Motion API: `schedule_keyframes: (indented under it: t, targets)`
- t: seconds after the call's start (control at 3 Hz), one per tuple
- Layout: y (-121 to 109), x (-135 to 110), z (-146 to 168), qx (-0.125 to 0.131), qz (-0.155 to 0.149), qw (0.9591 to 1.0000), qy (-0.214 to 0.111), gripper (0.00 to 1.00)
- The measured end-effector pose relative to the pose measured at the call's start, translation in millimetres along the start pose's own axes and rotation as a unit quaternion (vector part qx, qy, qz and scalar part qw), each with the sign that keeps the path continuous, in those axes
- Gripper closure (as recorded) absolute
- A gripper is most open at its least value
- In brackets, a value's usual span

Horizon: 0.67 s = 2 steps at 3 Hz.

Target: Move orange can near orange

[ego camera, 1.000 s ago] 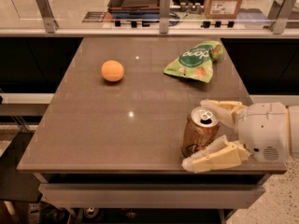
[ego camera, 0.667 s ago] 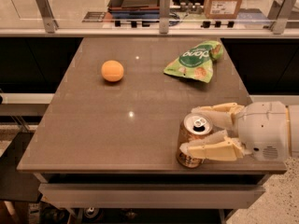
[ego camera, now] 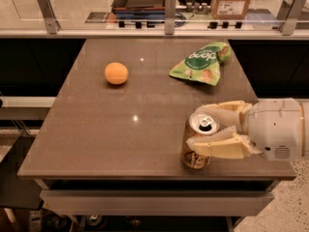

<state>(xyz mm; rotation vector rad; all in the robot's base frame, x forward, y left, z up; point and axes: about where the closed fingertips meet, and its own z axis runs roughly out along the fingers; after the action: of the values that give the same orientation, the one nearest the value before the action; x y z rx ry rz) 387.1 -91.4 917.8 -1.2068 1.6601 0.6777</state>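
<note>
gripper (ego camera: 194,127), clasping the upright can (ego camera: 194,157) from the can's right; the orange (ego camera: 116,73) lies well apart, leftward and farther back from the can.

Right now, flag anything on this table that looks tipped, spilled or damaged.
Nothing stands out. The orange can stands upright near the front right edge of the table, with the gripper closed around it. The orange sits toward the far left, the green snack bag lies flat at the far right, and no spill shows.
</note>
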Motion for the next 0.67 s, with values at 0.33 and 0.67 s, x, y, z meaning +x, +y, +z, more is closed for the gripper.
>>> schedule_keyframes:
  t: [0.33,0.67]
  targets:
    - [-5.8,-34.7,48.8,-0.007,0.008,0.9999,0.011,1.00]
    - [-8.8,-39.0,57.8,-0.001,0.004,0.9999,0.009,1.00]
